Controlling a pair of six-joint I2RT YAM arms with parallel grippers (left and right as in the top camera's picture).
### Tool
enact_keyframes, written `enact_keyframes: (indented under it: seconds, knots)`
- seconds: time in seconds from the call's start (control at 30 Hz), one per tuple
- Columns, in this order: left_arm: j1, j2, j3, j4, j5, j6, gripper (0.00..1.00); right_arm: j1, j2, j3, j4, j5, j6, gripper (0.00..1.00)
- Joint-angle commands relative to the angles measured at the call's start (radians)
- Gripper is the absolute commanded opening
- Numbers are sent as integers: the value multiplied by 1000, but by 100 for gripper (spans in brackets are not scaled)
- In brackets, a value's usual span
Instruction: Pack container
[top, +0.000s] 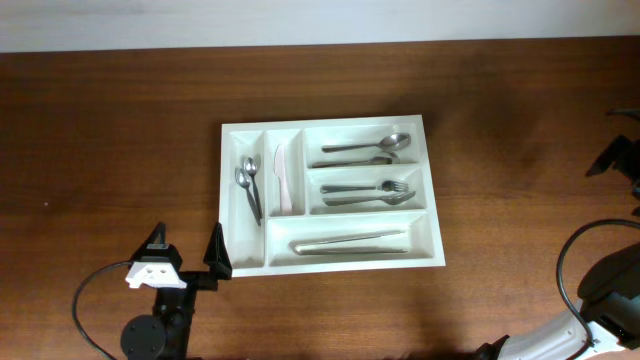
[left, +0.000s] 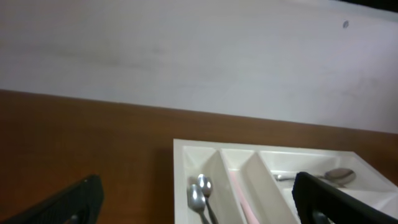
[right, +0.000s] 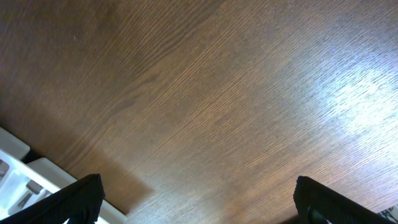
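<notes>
container (top: 225, 200): white plastic tray, flat on the table (top: 100, 120) about mid-surface; every compartment holds cutlery (top: 365, 147).
left gripper (top: 187, 250): fingers wide apart, empty, just beside the container's near-left corner.
right gripper (right: 202, 205): fingers wide apart, empty, over bare wood toward the table's right edge.
handling (judged): stiff, light, smooth; loose cutlery would slide if tilted.
hold (judged): pinch an outer wall, keep level.

White rectangular five-compartment container (top: 350, 264) lies flat on the brown table (top: 100, 150), cutlery (top: 397, 141) in every compartment
</notes>
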Motion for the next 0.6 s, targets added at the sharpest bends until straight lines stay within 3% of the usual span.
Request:
enact_keyframes:
  seconds: [0.0, 0.1, 0.37, 0.57]
  knots:
    - [0, -11, -52, 68, -17, 38, 99, 5, 5, -1, 0, -5, -8, 99]
    - [-27, -11, -85, 82, -17, 49, 99, 5, 5, -1, 0, -5, -8, 99]
    - [-45, -11, -85, 85, 8, 231, 99, 5, 5, -1, 0, -5, -8, 99]
    - [-45, -11, -85, -5, -26, 248, 99, 5, 5, -1, 0, -5, -8, 99]
